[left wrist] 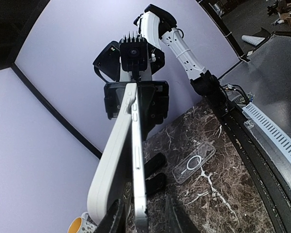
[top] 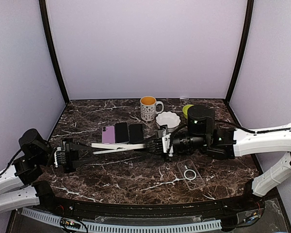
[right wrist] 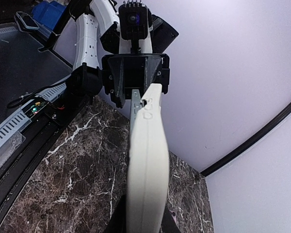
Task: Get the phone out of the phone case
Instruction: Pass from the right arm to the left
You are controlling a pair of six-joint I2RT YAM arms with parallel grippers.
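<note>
Now L hand (top: 87, 148), R hand (top: 158, 144) grip 1 cased phone (top: 121, 147); 3 phones (top: 121, 132) behind.

A dark marbled surface (top: 97, 177) is shown. On it are set a mug (top: 148, 108), a bowl (top: 168, 119), three phones (top: 121, 132) and a clear case (top: 189, 174).

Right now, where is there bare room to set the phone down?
Bare marble: the near centre, in front of the held white case and left of the clear case; also the back left corner, left of the mug. Crowded: mid-back, where three phones, mug and white bowl sit.
</note>
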